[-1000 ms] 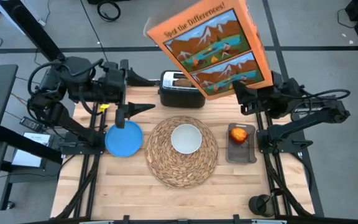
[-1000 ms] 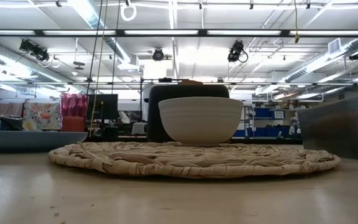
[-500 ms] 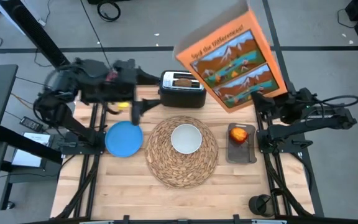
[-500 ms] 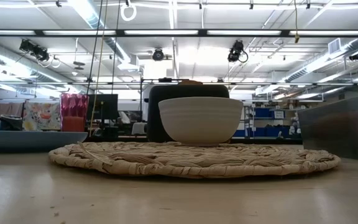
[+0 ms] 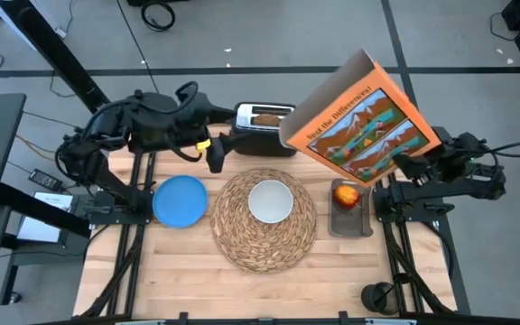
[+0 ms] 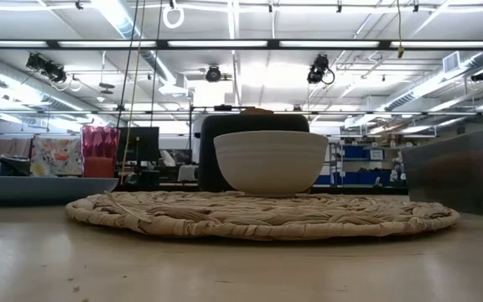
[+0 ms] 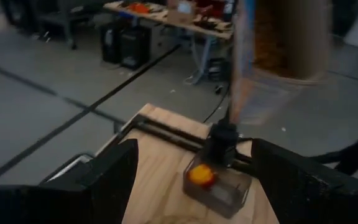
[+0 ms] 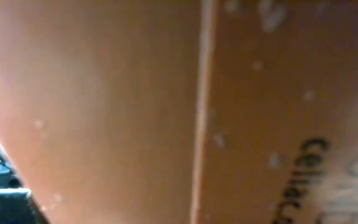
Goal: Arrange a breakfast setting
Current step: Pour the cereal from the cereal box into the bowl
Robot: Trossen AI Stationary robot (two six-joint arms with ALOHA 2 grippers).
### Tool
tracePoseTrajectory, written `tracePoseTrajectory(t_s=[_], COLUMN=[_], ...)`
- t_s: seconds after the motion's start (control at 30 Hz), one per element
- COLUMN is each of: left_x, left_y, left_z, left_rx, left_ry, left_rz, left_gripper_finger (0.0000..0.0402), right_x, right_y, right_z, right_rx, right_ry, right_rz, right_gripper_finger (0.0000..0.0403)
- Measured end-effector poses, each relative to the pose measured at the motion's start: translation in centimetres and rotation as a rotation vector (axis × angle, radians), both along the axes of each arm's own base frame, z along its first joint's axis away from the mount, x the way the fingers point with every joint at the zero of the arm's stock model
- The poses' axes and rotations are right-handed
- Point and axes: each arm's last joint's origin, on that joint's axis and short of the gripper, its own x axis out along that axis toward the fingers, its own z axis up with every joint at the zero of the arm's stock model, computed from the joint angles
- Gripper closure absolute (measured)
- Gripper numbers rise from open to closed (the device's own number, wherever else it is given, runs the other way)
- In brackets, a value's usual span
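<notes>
My right gripper (image 7: 224,138) is shut on a large orange picture box (image 5: 359,122) and holds it in the air over the table's far right. My left gripper (image 5: 216,155) is open and empty, level, just left of the black toaster (image 5: 264,135). The toast slice (image 5: 264,116) sticks out of the toaster's slot. A white bowl (image 5: 271,200) stands on the round woven placemat (image 5: 264,244). The blue plate (image 5: 180,200) lies to the left of the placemat. The red apple (image 5: 348,194) sits in a grey tray (image 5: 351,222) to its right. The spoon is out of view; a red cup shows behind the blue plate. My right gripper has the box by its lower end (image 7: 238,106), as the left wrist view shows from afar. The fingers come from below, slanting upward. The box (image 8: 166,112) stands tilted above the gripper, clear of the table, and hides one of the fingers from above.
The toaster stands at the table's far edge behind the placemat. The raised box overhangs the apple tray and the table's far right corner. Bare wood (image 5: 260,293) lies near the front edge. The room's floor and benches show beyond the table.
My right gripper has drawn back toward the table's right edge and come down, carrying the box, which has moved rightward and nearer and has turned about. My left gripper has gone toward the toaster and rolled, staying open.
</notes>
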Motion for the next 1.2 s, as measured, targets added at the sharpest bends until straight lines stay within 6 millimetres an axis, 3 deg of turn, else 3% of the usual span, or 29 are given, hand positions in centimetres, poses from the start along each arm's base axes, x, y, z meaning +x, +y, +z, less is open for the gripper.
tracePoseTrajectory(t_s=[0.27,0.63,0.83,1.2], left_x=[1.2,4.3,3.3,1.1], left_y=[0.1,-0.4,-1.3,-4.3], left_z=[-1.5,-3.9,-4.4,-5.2], left_rx=[-0.049,-0.027,-0.029,-0.055], left_ry=[0.072,0.185,0.240,0.284], left_rz=[0.072,0.096,0.152,0.239], left_gripper_finger=[0.0084,0.0084,0.0084,0.0084], right_x=[-2.0,-2.0,0.1,2.0], right_y=[0.0,0.1,0.1,0.2], right_z=[-1.3,-3.4,-5.8,-8.8], right_rx=[0.007,0.002,-0.002,-0.008], right_ry=[0.061,0.189,0.167,0.173], right_rz=[0.025,0.031,0.057,0.050], right_gripper_finger=[0.0115,0.0115,0.0115,0.0115])
